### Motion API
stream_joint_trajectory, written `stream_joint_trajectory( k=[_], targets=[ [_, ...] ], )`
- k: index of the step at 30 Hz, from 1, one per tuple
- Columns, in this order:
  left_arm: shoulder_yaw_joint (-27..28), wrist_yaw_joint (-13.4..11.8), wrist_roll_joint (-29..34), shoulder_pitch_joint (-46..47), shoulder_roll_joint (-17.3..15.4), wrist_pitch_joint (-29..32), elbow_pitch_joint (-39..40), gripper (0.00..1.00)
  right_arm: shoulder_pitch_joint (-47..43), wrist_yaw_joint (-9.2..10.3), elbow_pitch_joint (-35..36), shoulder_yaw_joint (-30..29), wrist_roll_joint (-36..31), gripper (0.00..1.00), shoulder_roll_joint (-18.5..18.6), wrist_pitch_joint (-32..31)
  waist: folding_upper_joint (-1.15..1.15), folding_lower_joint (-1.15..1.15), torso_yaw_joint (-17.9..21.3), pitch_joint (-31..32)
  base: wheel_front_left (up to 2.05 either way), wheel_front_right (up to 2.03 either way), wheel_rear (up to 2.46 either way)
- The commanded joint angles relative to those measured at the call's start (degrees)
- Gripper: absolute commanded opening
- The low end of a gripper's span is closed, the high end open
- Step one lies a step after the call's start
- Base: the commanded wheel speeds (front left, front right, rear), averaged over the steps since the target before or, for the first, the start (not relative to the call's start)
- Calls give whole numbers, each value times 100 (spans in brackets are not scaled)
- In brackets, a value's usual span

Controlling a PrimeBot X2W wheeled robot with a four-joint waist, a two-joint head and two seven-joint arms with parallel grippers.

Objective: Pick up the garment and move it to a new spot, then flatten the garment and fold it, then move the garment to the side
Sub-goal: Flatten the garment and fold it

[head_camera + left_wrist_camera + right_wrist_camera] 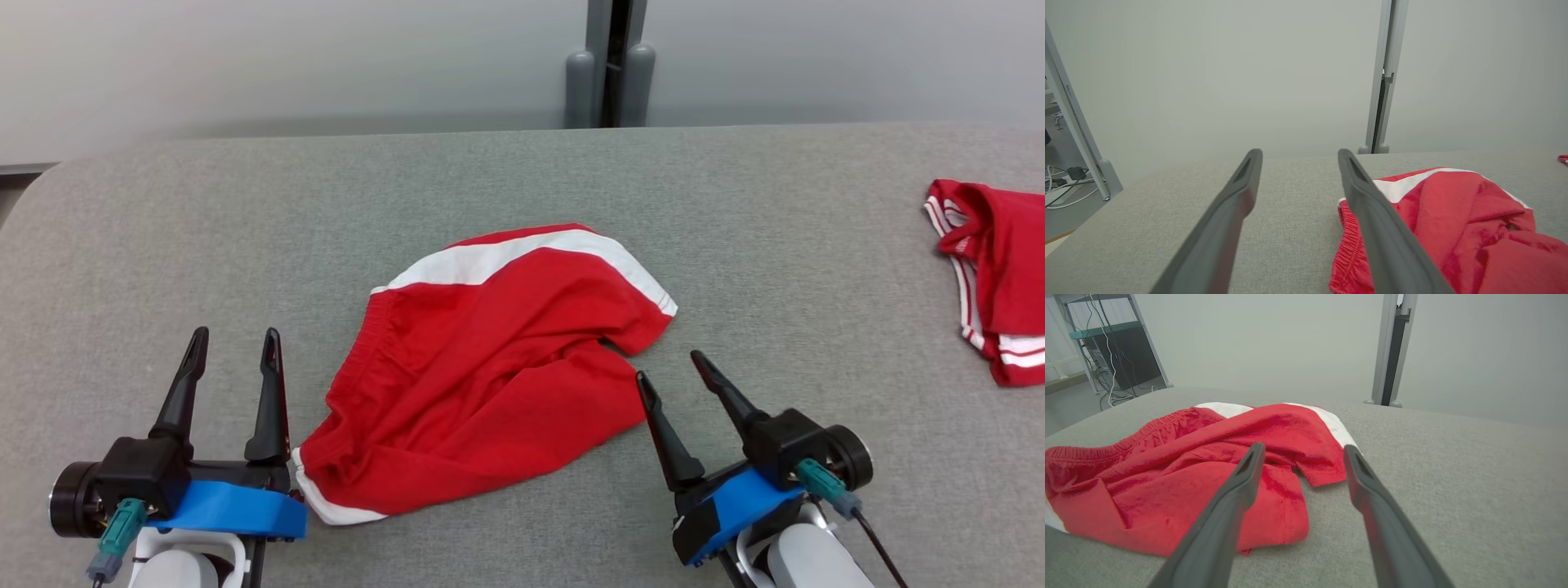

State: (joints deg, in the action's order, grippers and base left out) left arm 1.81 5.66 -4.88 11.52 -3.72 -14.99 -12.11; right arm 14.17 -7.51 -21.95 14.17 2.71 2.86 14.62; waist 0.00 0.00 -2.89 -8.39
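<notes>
Garment: red shorts with white stripes (490, 367), crumpled at mid-counter, between the pincers.
Left pincer (235, 332): jaws spread, empty, just beside the waistband end.
Right pincer (668, 366): spread, empty, tips just beside the hem.
Counter (245, 204): far edge along the wall, far-left corner rounded; bare to the garment's left, behind it and to its right.
Count: two pincers, two red garments — the second garment (992, 278) lies far right.

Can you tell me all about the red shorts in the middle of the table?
The red shorts look like soft cloth, with white stripes and a stretchy gathered waistband. They lie rumpled on the grey table, between the left gripper and right gripper, both open; neither holds them.
</notes>
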Motion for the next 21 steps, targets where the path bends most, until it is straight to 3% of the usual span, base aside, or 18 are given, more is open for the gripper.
stream_joint_trajectory(
  k=[1,14,15,16,17,21],
  targets=[
    [5,13,16,57,-2,-26,-9,100,118,5,-142,66,26,100,4,-49,0,0,-69,-32,0,0,0],
    [-120,37,-50,195,61,-26,-47,100,849,5,-2018,166,17,100,23,-42,0,0,-508,-275,0,0,0],
    [-120,35,-49,198,63,-26,-52,100,884,4,-2141,187,69,96,21,-31,0,0,-517,-283,0,0,0],
    [-119,31,-49,201,66,-26,-58,100,927,5,-2241,225,103,27,18,-18,0,0,-521,-288,0,0,0],
    [-116,25,-54,203,68,-26,-60,100,977,5,-2306,272,136,0,17,-2,0,0,-518,-292,0,0,0],
    [-81,3,-62,144,71,-26,-74,100,1067,5,-2443,427,346,0,11,39,0,0,-420,-258,0,0,0]
  ],
)
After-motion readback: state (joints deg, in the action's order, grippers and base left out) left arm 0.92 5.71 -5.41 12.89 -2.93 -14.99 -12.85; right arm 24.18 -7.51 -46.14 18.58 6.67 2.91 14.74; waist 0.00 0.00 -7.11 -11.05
